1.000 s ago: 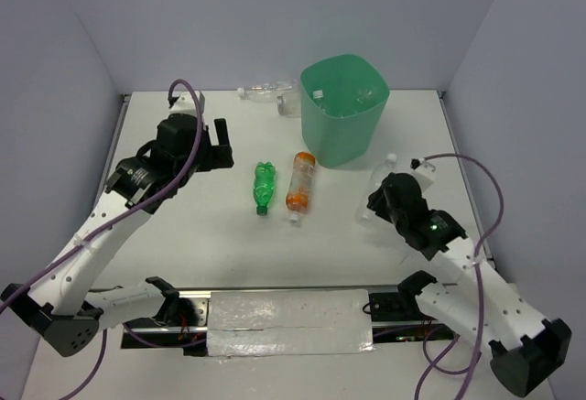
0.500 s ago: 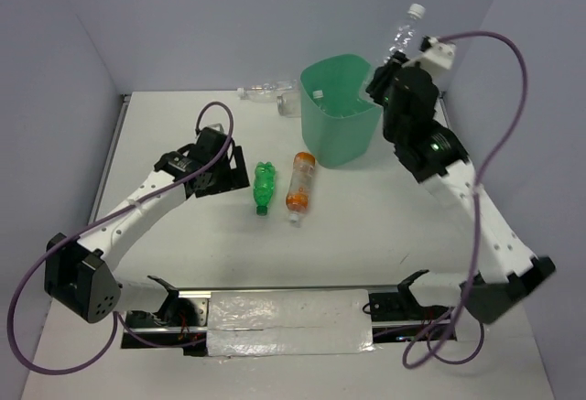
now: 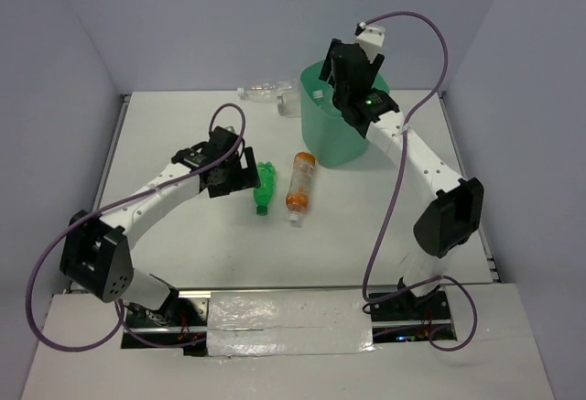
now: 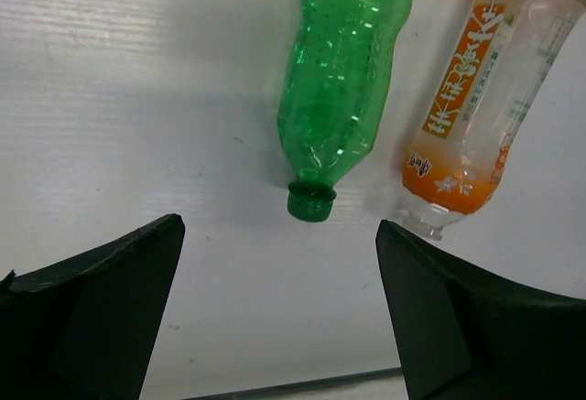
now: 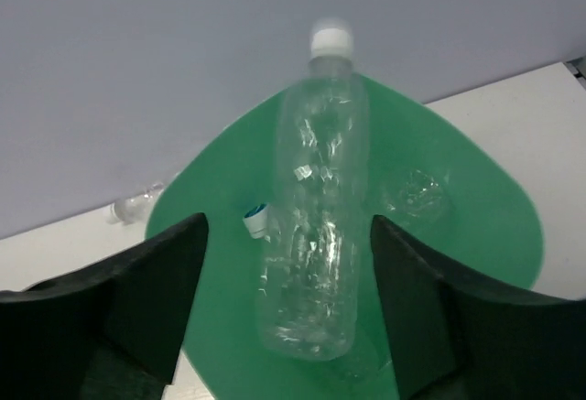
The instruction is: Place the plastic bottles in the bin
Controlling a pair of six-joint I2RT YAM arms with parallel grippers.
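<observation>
The mint-green bin (image 3: 322, 140) stands at the back of the table. My right gripper (image 3: 345, 69) hangs over its mouth, open. In the right wrist view a clear bottle with a white cap (image 5: 316, 235) sits between the spread fingers of my right gripper (image 5: 288, 226), with a gap on each side, over the bin (image 5: 476, 226). A green bottle (image 3: 264, 185) and an orange-ended bottle (image 3: 300, 183) lie side by side mid-table. My left gripper (image 3: 240, 173) is open just left of the green bottle (image 4: 343, 80). Its cap points at the gap of my left gripper (image 4: 277, 235). The orange-ended bottle (image 4: 485, 107) lies alongside.
Another clear bottle (image 3: 261, 91) lies by the back wall, left of the bin. Inside the bin lie a blue-capped bottle (image 5: 256, 220) and a crumpled clear one (image 5: 417, 194). Grey walls close in the back and both sides.
My right arm swung the clear bottle from the table up and over the bin, and its jaws have opened off the bottle. My left gripper moved right, up to the green bottle.
</observation>
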